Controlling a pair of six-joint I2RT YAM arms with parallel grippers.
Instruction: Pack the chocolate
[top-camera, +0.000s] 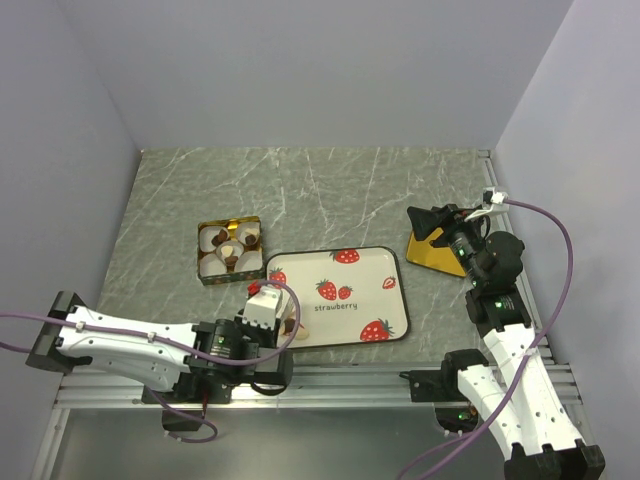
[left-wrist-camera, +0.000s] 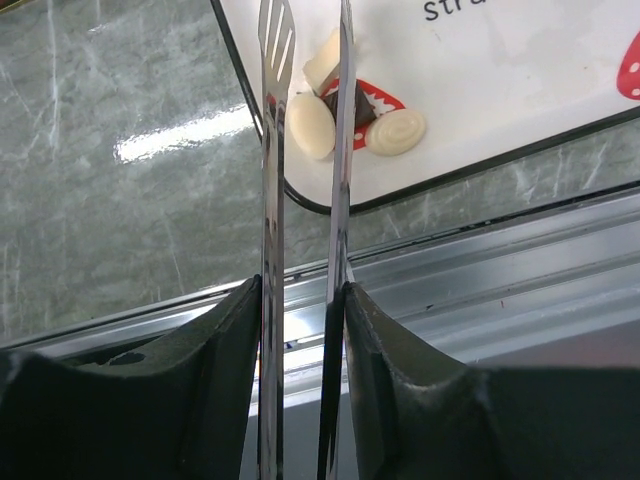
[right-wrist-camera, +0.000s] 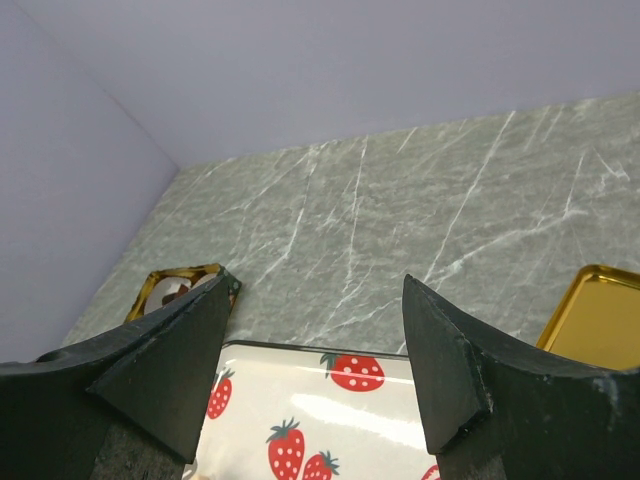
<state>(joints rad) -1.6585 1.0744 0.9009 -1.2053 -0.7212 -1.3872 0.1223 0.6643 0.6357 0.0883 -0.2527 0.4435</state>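
Overall: grey marbled tabletop (top-camera: 330, 190), lilac walls (top-camera: 300, 70); chocolate (left-wrist-camera: 311, 125) on strawberry tray (left-wrist-camera: 500, 70) corner.

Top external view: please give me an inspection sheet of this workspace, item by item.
surface: grey marbled table.
job's things: chocolates in near-left corner of strawberry tray; gold tin with paper cups; gold lid at right.
clutter: nothing seen.
grippers: left gripper blades narrowly apart over the chocolates, hold unclear; right gripper open, empty, near the gold lid.
cables: purple cables loop off both arms.
surroundings: plain walls; metal rail at near edge.
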